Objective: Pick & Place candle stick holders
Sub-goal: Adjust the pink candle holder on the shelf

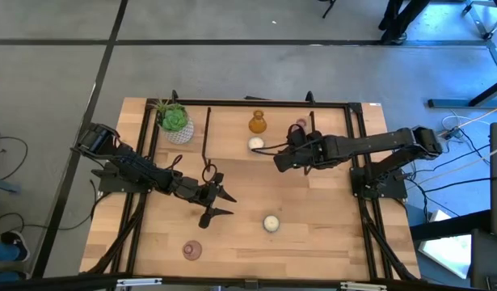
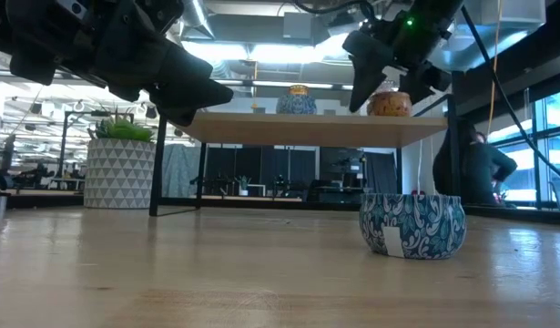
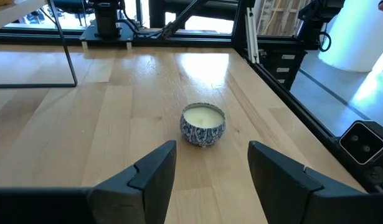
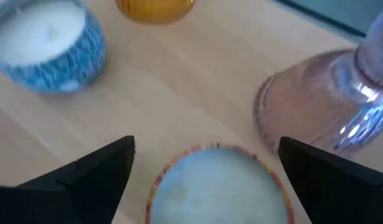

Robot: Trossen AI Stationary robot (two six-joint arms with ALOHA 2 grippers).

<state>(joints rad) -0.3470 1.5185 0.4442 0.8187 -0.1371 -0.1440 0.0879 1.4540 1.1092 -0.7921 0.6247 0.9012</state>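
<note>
My right gripper (image 4: 207,149) is open over the far part of the table (image 1: 278,159). Its fingers stand on either side of a cream-white candle in an orange-rimmed tin (image 4: 219,183) without touching it. Around it stand a blue-tinned white candle (image 4: 48,43), an amber glass holder (image 1: 258,123) and a pink glass holder (image 4: 328,106). My left gripper (image 3: 210,168) is open and empty at mid-table (image 1: 220,198), pointing at another white candle in a blue patterned tin (image 3: 203,124). A second pink holder (image 1: 191,250) stands near the front edge.
A green plant in a white pot (image 1: 175,123) stands at the far left. Thin black upright bars (image 1: 208,137) carry a raised wooden board (image 2: 316,128), on which the far candles stand in the low view. A black frame (image 1: 361,137) edges the table.
</note>
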